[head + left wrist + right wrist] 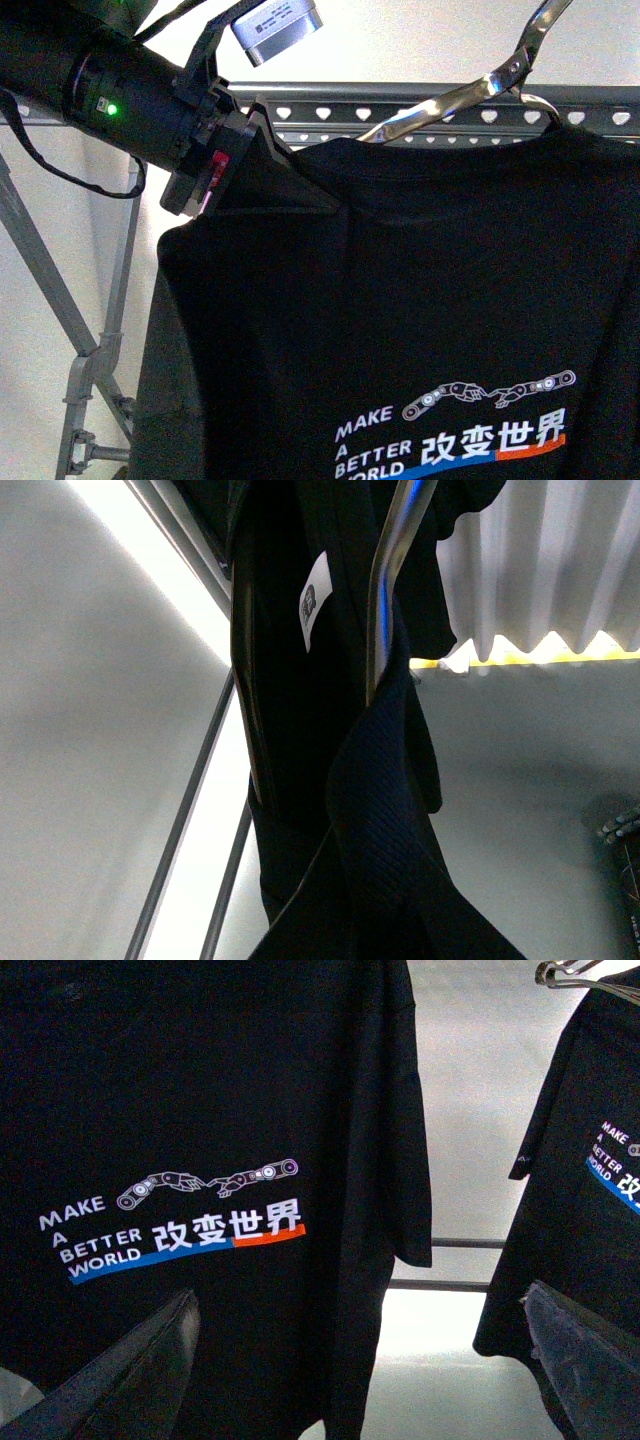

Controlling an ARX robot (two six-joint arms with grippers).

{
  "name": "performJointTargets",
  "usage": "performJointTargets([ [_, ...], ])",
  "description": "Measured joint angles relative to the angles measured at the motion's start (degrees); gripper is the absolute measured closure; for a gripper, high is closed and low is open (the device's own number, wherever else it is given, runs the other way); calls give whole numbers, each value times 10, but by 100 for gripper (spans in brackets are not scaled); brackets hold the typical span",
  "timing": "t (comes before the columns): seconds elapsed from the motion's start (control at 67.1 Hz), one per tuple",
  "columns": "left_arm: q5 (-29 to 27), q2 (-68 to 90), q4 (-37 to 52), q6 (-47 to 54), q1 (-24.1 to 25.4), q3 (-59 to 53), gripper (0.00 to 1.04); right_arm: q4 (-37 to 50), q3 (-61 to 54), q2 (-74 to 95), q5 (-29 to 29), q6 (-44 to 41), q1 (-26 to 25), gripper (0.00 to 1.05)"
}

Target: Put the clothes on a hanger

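T-shirt (400, 320) filled nearly the whole front, and the left arm (110, 90) crowded the rack rail (330, 100) above its shoulder. Clear passage lay left, between sleeve and slanted leg (45, 265). A second T-shirt (580, 1190) hung near, the gap between perhaps passable.

T-shirt (200, 1110): black, hanging — white "MAKE A BETTER WORLD" print.
Second shirt (570, 1210): black, beside it, apart.
Right gripper (360, 1298): fingers spread wide.

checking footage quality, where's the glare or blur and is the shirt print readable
Front view: the shirt is underexposed, its print readable, glare on the wire hanger. Left wrist view: a blown-out bright strip, shirt nearly a silhouette. Right wrist view: print sharp, the right gripper's fingers soft and out of focus.
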Motion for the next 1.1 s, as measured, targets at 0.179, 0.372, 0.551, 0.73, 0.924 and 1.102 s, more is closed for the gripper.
performJointTargets([
  [0.179, 1, 0, 0, 0, -3, 0, 100, 248, 98, 247, -450, -48, -301, 7],
  [0.372, 1, 0, 0, 0, 1, 0, 100, 161, 265, 435, -506, -226, -282, 7],
  [0.551, 2, 0, 0, 0, -1, 0, 100, -121, 462, 557, -542, -529, -224, 7],
  [0.73, 2, 0, 0, 1, 0, 0, 100, -251, 613, 656, -435, -831, -152, 7],
  [0.924, 2, 0, 0, 1, -1, 0, 100, -270, 717, 751, -323, -931, -91, 7],
  [1.102, 2, 0, 0, 1, 0, 0, 100, -322, 799, 821, -288, -931, -62, 7],
])
